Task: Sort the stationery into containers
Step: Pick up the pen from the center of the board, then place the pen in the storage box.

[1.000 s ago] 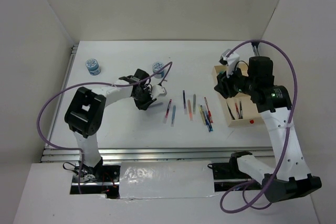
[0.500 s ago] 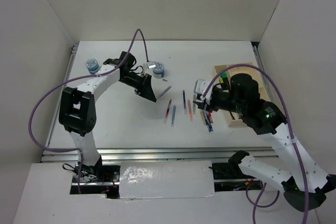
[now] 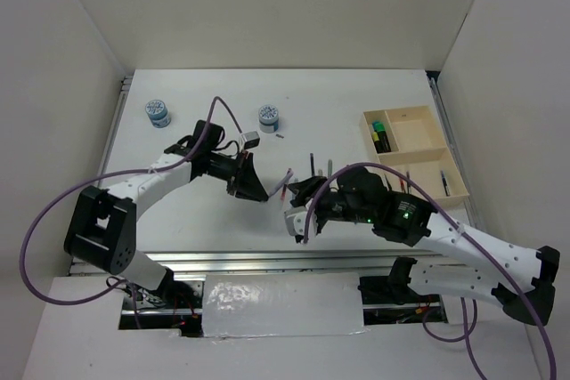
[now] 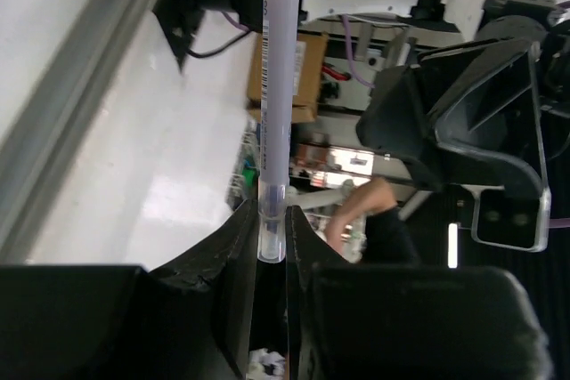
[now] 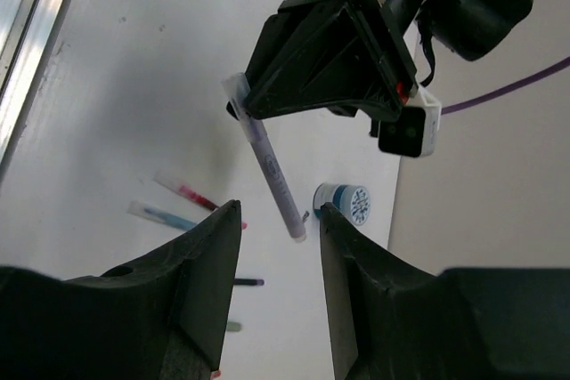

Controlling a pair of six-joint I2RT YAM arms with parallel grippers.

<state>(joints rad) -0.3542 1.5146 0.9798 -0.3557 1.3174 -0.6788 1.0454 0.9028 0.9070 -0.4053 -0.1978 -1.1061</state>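
Since a second ago the right arm has swung off the wooden tray and now stretches high across the table front, while the left arm has reached inward to meet it. The left gripper pinches one end of a pale purple pen — lifted off the surface. The right gripper faces it — jaws spread, holding nothing.

A white table carries two round blue-white pots toward its far left, a pale wooden tray with compartments at the right, and loose pens lying mid-table.
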